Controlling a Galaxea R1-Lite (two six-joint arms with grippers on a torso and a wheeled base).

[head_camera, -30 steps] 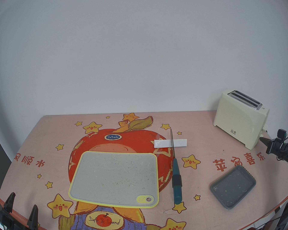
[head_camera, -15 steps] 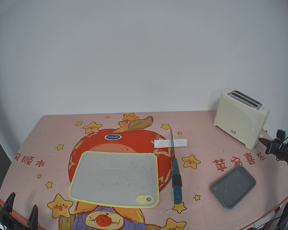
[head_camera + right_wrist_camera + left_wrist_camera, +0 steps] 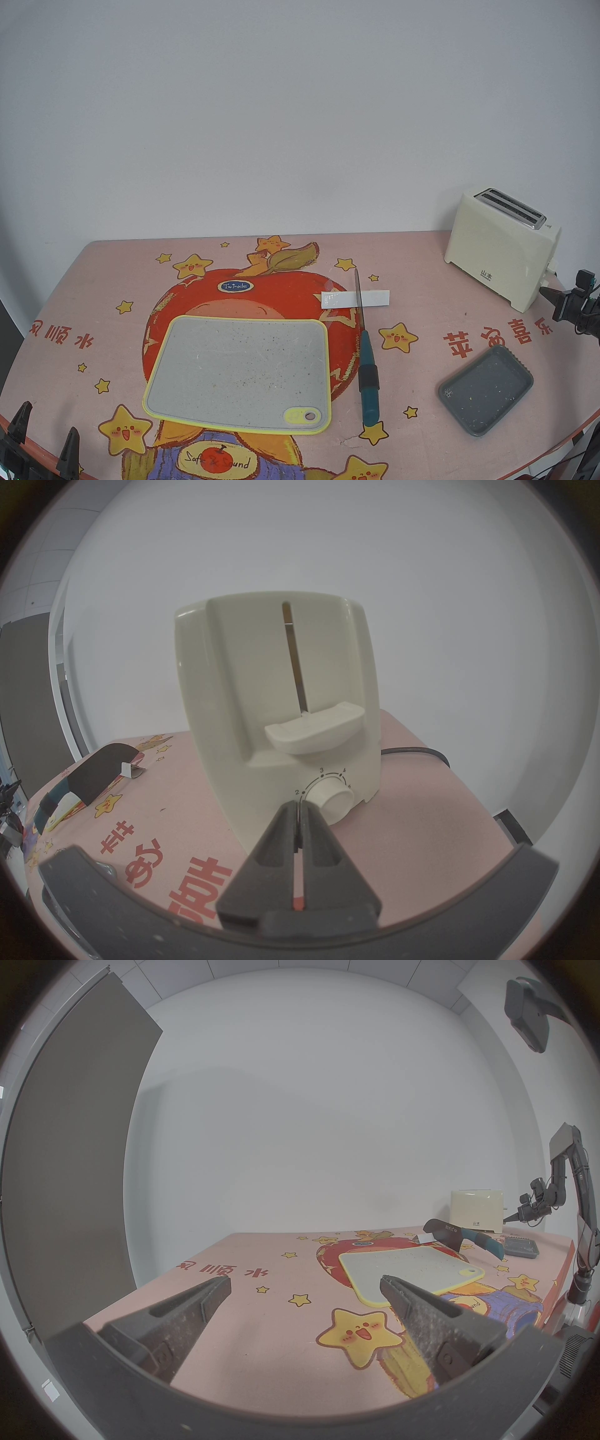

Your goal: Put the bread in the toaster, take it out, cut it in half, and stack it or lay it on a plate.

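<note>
1. My right gripper (image 3: pixel 544 290) hangs at the lever end of the toaster (image 3: pixel 500 250), which stands at the far right of the table (image 3: pixel 425 275). Its fingers are pressed together with only a hairline between them, gripping nothing and touching nothing.
2. In the right wrist view, the joined tips point at the dial (image 3: pixel 330 797), just short of it and below the lever (image 3: pixel 314 728). The lever sits at the bottom of its track, so I judge the bread is down inside the slots. Closed fingers make a firm point for nudging that lever.
3. My left gripper (image 3: pixel 45 431) waits low at the table's near left edge, fingers spread wide and empty, well apart from the work.
4. The cutting board (image 3: pixel 237 372) lies in the middle. The knife (image 3: pixel 367 375) is just beside it on the right, blade propped across a white rest (image 3: pixel 375 299) and handle toward me for an easy pickup.
5. The dark plate (image 3: pixel 485 390) sits near the right edge, in front of the toaster, handy for the halves.
</note>
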